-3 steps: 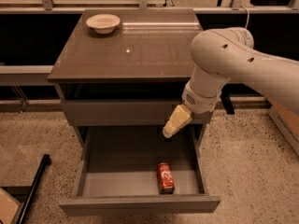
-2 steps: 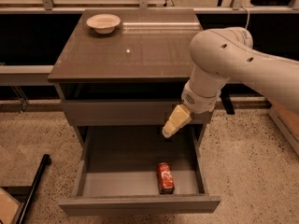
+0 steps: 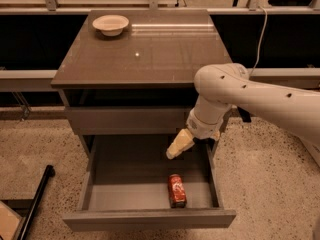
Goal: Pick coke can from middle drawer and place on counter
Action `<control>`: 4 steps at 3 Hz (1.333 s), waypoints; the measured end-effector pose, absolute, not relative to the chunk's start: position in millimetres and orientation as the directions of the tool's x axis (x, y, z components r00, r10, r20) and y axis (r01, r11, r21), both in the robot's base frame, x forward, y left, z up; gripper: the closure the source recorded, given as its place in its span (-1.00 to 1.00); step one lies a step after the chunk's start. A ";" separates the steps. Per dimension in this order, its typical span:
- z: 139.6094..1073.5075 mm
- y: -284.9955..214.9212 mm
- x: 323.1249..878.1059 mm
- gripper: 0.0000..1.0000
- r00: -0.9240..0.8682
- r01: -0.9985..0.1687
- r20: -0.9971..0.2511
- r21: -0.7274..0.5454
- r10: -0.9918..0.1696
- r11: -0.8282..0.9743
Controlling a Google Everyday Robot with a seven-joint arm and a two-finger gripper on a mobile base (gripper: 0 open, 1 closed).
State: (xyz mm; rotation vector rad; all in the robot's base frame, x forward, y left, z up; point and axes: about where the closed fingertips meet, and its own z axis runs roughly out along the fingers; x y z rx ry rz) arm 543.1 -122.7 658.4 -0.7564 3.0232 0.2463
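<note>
One coke can (image 3: 176, 190) lies at 5 o'clock in the middle drawer (image 3: 150, 218). My gripper (image 3: 175, 150) hangs at its 12 o'clock, fully open. A skewed descent could roll the can.

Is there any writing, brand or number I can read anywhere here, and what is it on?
On the coke can, in the open middle drawer: white lettering on red, not legible.
On the counter and the bowl: no text visible.
On the gripper, hanging over the drawer, apart from the can: no markings visible.
</note>
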 end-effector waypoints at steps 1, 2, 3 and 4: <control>611.5 -118.3 549.4 -1.00 -0.902 -0.426 -0.019 0.202 -0.431 0.882; 603.4 -117.5 547.5 -1.00 -0.903 -0.420 -0.004 0.207 -0.429 0.884; 593.0 -114.6 544.4 -1.00 -0.913 -0.393 0.026 0.202 -0.406 0.897; 554.4 -107.5 544.6 -1.00 -0.947 -0.292 0.060 0.254 -0.316 0.922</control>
